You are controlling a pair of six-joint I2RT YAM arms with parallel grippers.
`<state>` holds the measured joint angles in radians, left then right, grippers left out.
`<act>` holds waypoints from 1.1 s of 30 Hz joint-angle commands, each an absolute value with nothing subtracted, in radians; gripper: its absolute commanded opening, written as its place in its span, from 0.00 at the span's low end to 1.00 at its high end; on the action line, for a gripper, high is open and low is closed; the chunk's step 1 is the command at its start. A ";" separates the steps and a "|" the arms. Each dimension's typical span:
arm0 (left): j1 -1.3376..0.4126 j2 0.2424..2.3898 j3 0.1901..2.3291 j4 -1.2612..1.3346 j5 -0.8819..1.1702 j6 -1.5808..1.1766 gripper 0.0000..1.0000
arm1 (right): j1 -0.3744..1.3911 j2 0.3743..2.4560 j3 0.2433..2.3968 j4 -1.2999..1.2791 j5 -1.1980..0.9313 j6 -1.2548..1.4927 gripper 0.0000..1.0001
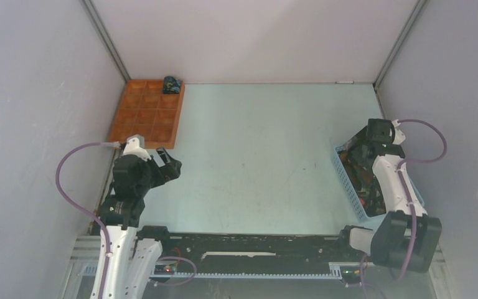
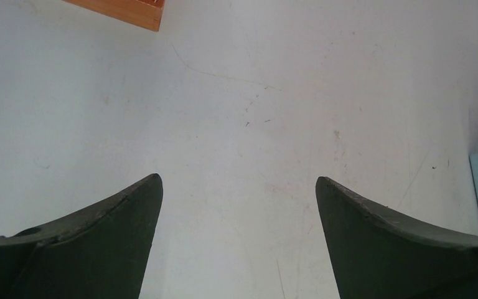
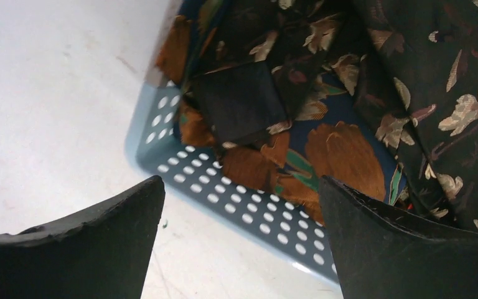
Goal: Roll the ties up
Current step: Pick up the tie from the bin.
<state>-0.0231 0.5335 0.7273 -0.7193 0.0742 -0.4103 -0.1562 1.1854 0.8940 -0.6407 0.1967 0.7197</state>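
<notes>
Your right gripper (image 3: 239, 180) is hanging over the blue basket (image 3: 236, 205), jaws spread wide, holding nothing. Ties (image 3: 342, 143) are lying tangled inside. You are likely going for 1, so aim for 1 loose end. Your left gripper (image 2: 236, 180) is hovering over the table (image 2: 255, 93), jaws wide too.

Orange compartment tray (image 1: 146, 118) far left on pale table (image 1: 255, 156), blue mesh basket (image 1: 347, 179) right.
</notes>
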 commanded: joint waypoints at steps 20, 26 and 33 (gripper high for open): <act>-0.020 0.509 0.713 -0.678 0.064 -0.430 1.00 | -0.278 1.548 0.954 -0.388 0.125 0.638 0.39; -0.020 0.513 0.713 -0.679 0.064 -0.429 1.00 | -0.271 1.498 0.978 -0.429 0.160 0.619 0.32; -0.021 0.511 0.710 -0.679 0.062 -0.431 1.00 | -0.256 1.467 0.979 -0.444 0.197 0.600 0.44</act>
<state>-0.0231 0.5102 0.7162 -0.7128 0.0734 -0.4191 -0.2630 1.5043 0.9295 -0.4541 0.1577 0.6182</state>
